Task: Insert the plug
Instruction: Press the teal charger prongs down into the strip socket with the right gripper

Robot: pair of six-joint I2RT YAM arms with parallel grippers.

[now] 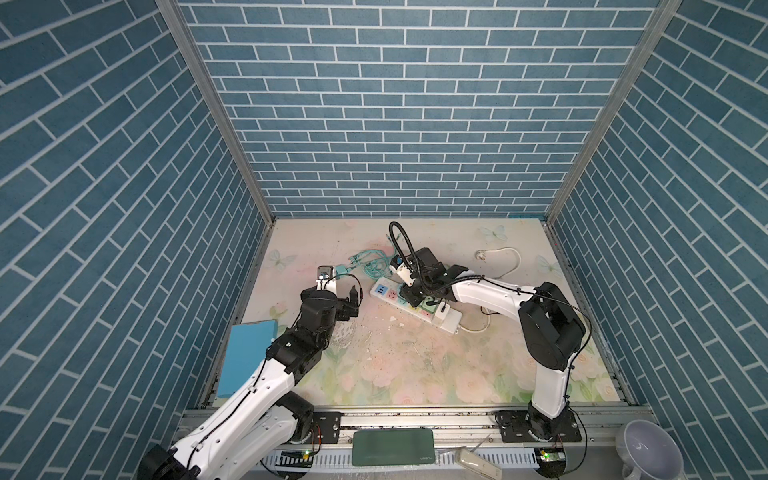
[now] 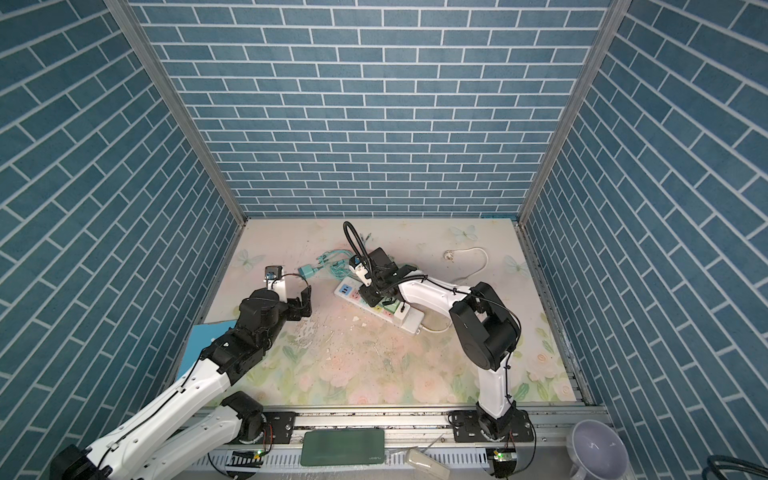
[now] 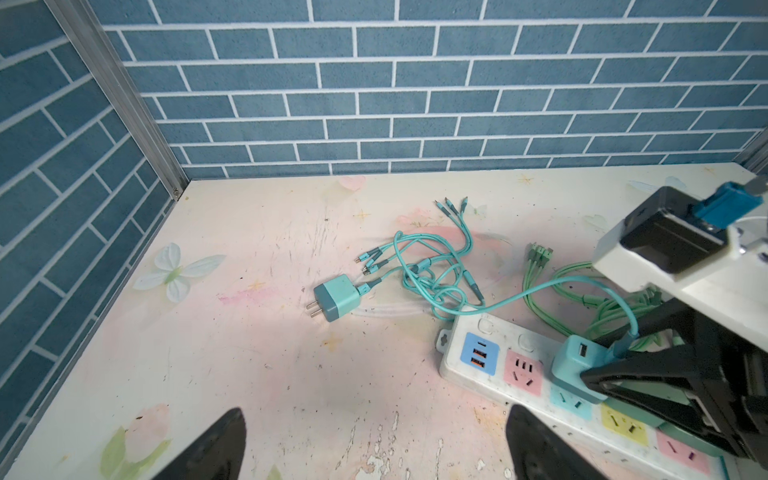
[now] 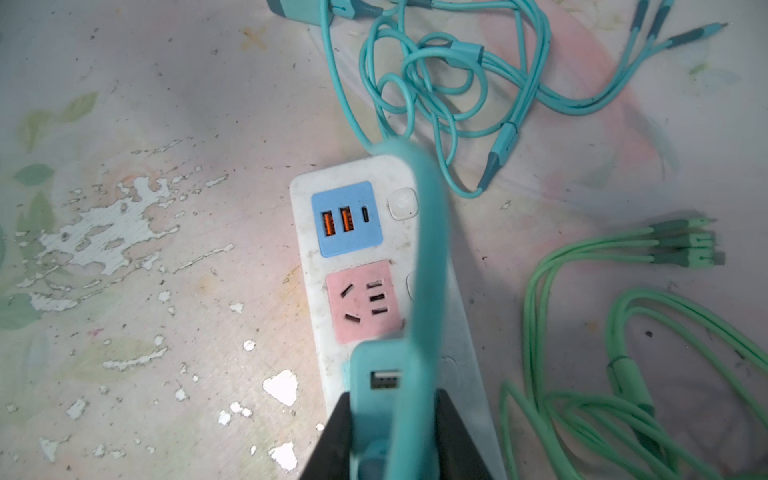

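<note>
L arm point(image 1: 266, 382): stretches from front-left base, elbow bent, wrist about level, ending left of power strip point(image 4: 309, 249). L gripper point(image 3: 374, 411): hovers over bare table point(image 3: 249, 353), jaws spread wide, nothing btwn them, apart from strip. R arm point(image 1: 490, 296): stands up from front-right base, folds at high elbow, forearm slanting down & across to strip's middle. R gripper point(image 4: 392, 436): points down, jaws narrowed onto charger plug point(image 4: 384, 374), black fingers point(image 4: 334, 444) pressing either side of its teal body. Plug upright on strip, at socket just past pink socket point(image 4: 363, 301), base touching strip face in L wrist view; prongs hidden, so can't tell if fully seated. Plug's cable point(image 4: 432, 249): arcs up & away from it. Counts: 2 arms, 2 grippers, 1 strip. 2 teal chargers – 1 held, 1 loose charger point(image 3: 336, 297) lying on its side on table, 2 flat prongs bare, apart from strip & left of it in both top views. 2 teal multi-tip cables point(image 3: 422, 274) tangled btwn loose charger & strip, 3 tips each. 1 green cable point(image 4: 623, 370), 3 tips, coiled beside strip. On strip's far end 1 blue panel point(image 4: 349, 237) w/ 2 orange USB ports + 1 small oval port. 1 white round plug point(image 1: 482, 254) on white cord toward back-right, well apart from strip.
</note>
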